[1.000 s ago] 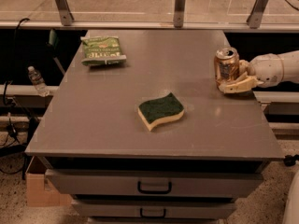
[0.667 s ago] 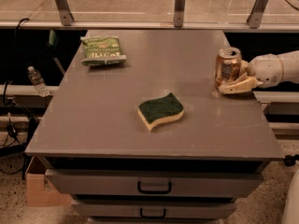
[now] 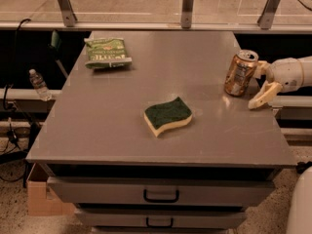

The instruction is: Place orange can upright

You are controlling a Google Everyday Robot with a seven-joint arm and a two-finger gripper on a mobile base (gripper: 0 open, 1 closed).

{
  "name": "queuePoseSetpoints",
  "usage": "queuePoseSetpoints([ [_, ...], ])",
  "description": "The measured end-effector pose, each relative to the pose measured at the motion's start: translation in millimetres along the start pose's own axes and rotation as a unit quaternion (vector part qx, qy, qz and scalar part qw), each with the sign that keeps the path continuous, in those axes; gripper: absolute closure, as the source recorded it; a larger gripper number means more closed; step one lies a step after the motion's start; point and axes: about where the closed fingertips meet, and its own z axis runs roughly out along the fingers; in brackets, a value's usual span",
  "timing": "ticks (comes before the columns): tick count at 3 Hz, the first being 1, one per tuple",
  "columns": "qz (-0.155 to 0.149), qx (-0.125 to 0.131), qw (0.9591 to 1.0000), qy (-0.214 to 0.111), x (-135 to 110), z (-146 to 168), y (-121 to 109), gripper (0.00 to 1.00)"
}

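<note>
Camera view: orange can stands upright, long axis vertical, just left of my pincer, fingers spread wide, holding nothing.

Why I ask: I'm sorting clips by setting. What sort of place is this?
Probably a robotics lab: a grey table with drawers, black cables on the floor, and a white robot gripper, open, beside the shiny orange drink can near the table's right edge.

You have a shiny orange can, silver top, pale label marks, your cream-white tool just right of it, at the edge of the plain grey bench, sponge dark green over pale yellow, green bag with pale lettering
</note>
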Motion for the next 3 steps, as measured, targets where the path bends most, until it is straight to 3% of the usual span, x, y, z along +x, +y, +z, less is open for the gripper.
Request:
queuePoseSetpoints([
  [1, 0.009, 0.035, 0.9993, -0.011, -19.8, -27.7, -5.1, 0.0],
  [2, 0.024, 0.07, 0.9965, -0.038, -66.4, -63.8, 7.2, 0.0],
  [3, 0.031, 0.084, 0.9932, -0.075, -133.9, -92.1, 37.5, 0.0],
])
